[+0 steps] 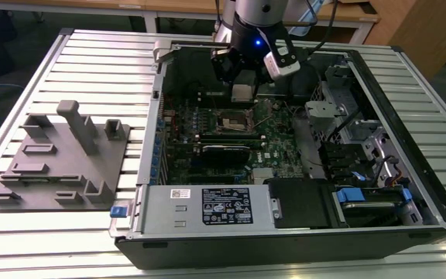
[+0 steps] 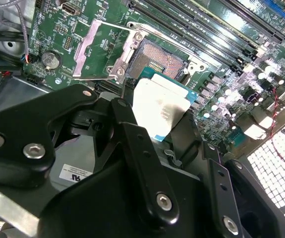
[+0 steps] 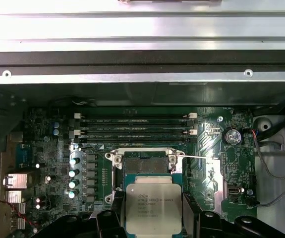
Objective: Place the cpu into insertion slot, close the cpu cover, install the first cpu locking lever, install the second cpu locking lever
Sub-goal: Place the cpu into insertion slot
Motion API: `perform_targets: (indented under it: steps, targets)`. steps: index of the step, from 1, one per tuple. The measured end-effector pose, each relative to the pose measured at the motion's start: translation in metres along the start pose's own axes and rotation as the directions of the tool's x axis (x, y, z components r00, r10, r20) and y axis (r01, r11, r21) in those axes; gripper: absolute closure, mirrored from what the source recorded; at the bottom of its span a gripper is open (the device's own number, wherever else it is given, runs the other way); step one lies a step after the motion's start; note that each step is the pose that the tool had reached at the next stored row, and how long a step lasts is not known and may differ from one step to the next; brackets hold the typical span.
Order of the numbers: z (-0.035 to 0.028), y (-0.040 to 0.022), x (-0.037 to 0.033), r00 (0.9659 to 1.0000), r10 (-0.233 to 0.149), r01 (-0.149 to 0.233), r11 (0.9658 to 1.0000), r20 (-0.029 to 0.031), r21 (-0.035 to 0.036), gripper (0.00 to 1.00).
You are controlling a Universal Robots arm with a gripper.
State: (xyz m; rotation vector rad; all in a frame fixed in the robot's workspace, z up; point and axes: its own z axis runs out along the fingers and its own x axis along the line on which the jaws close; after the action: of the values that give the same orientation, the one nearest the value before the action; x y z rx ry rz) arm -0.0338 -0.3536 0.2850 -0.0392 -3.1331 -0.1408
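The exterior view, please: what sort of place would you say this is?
Probably a robotics lab or test workshop: an open computer case lies on a slatted metal table, a grey fixture block beside it, wooden desks behind, and the arm's tool holds the cpu above the motherboard.

The cpu (image 3: 153,206), a small square with a dull silver top and green edge, hangs pinched in the end effector (image 3: 154,219) just beside the insertion slot (image 3: 142,163). The slot's dark, gold-tinted bed lies bare. The silvery cpu cover (image 2: 84,47) stands swung open.
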Motion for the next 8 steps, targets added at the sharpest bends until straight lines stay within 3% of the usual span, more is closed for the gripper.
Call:
perform_targets:
  steps: [8]
  targets:
    - [0.0011, -0.0001, 0.0000, 1.0000, 0.000, 0.000, 1.0000, 0.0000, 0.0001, 0.46]
